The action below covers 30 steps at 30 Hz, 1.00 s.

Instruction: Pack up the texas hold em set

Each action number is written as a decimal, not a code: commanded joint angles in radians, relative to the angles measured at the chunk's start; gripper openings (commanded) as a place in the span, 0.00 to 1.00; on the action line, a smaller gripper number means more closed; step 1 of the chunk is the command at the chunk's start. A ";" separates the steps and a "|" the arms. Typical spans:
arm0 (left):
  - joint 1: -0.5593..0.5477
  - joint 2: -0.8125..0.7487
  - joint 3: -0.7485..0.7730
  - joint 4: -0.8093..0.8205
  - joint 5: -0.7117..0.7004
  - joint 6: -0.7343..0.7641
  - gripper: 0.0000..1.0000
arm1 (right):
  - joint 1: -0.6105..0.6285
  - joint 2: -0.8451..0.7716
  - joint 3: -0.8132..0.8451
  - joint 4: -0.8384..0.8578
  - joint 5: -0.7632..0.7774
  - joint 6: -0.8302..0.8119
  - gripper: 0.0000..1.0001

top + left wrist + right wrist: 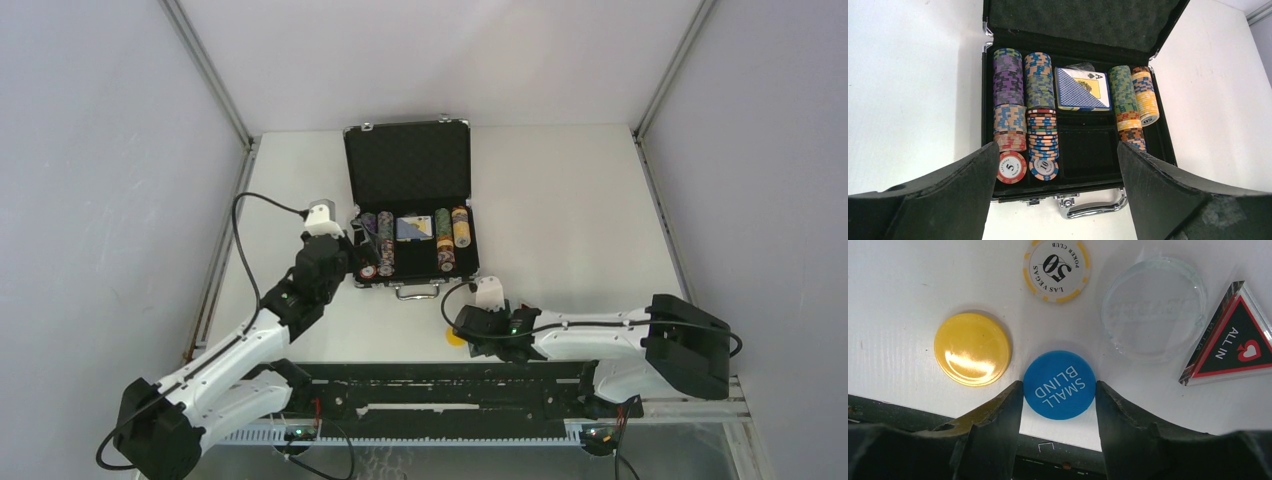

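Right fingers (993, 430) closing on the blue button (1059, 385), one on each side, button flat on the bench (898, 290). Yellow button (972, 349) just outside the left-hand one, triangle token (1233, 337) well out past the other. Left fingers (963, 190) spread wide, gripping nothing. Open briefcase (1088, 150) sits ahead of and between them, chip stacks (1009, 95) and card deck (1082, 90) inside.

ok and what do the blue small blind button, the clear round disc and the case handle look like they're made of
Blue button: probably plastic, matte; flat even colour, no glare, printed white letters.
Clear disc: likely acrylic or glass, glossy; the table shows through and its rim catches light.
Case handle: looks like polished metal, chrome-like; bright mirror reflections.
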 commanded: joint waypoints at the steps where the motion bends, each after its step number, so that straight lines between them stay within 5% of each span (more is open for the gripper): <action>1: -0.003 0.007 -0.008 0.017 0.013 -0.005 0.92 | 0.003 0.014 0.024 0.017 0.005 0.021 0.59; 9: -0.003 0.028 0.000 0.013 0.023 -0.002 0.92 | -0.027 -0.025 0.026 0.018 -0.007 0.027 0.49; 30: -0.002 0.029 0.006 0.005 0.017 0.000 0.92 | -0.207 -0.072 0.135 0.055 -0.077 -0.188 0.47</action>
